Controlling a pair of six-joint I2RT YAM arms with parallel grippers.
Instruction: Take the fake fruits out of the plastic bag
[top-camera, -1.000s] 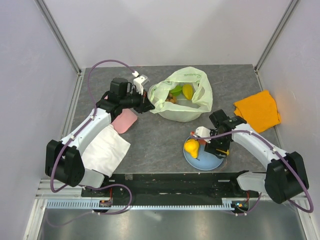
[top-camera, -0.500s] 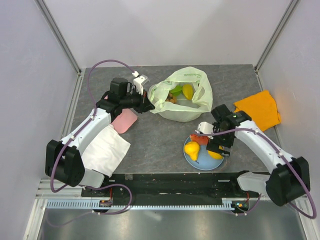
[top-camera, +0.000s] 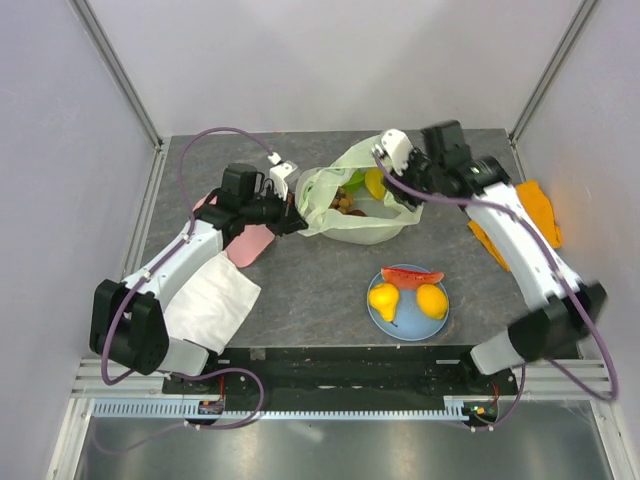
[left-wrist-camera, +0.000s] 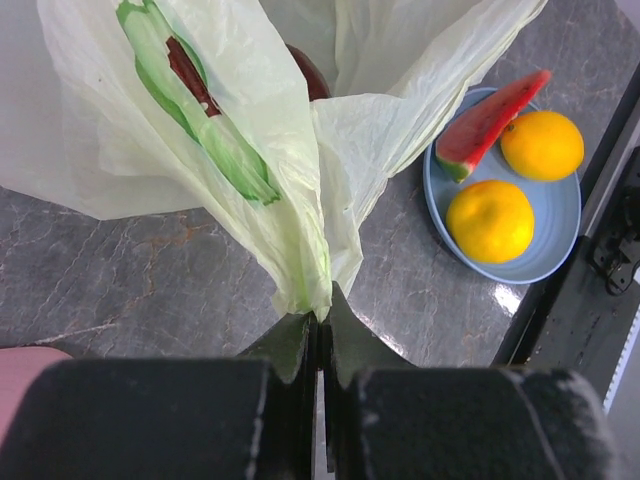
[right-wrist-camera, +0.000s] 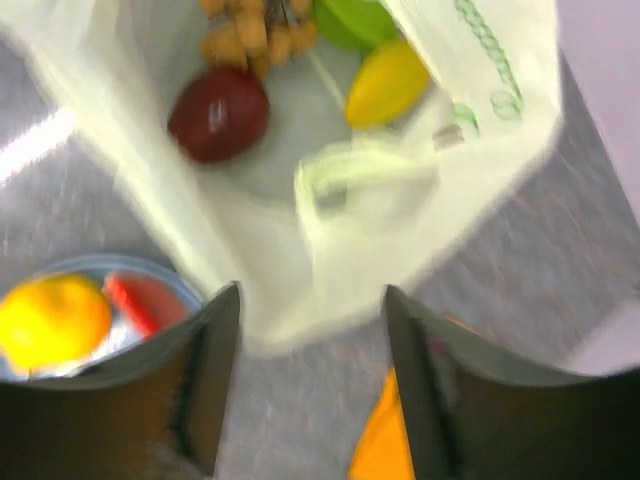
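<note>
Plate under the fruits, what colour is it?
The plate is light blue, clearest in left wrist view.

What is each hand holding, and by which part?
Left hand is shut on the thin, translucent pale yellow-green plastic bag, pinching a gathered fold of its edge. Right hand is open above the bag, holding nothing.

Left end effector (left-wrist-camera: 320, 335) pinched closed; right end effector (right-wrist-camera: 310, 300) spread wide open

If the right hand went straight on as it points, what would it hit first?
Probably the plastic bag: its crumpled handle lies ahead of the open right hand, before the fruits inside.
</note>
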